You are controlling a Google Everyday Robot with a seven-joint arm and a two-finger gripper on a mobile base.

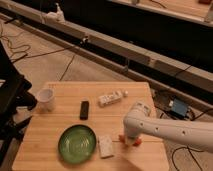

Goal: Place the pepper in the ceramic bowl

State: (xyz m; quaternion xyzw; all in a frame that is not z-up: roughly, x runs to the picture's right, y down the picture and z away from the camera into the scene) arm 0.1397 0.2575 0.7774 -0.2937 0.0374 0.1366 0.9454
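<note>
here, the gripper (129, 137) is seen down over the pepper (137, 142) near the front right edge of the table (52, 125); whether it is held cannot be told. the pepper could be nudged over that edge, or dropped short onto the white packet (106, 146) lying to the right of the ceramic bowl (76, 144).

Enters from the right edge of the view with the white arm (175, 131) held near level, rising slightly toward the wrist. Bends sharply downward at the rounded wrist housing (136, 116). Carries the gripper (129, 140) pointed down, low in the view, right of centre, directly below the wrist.
</note>
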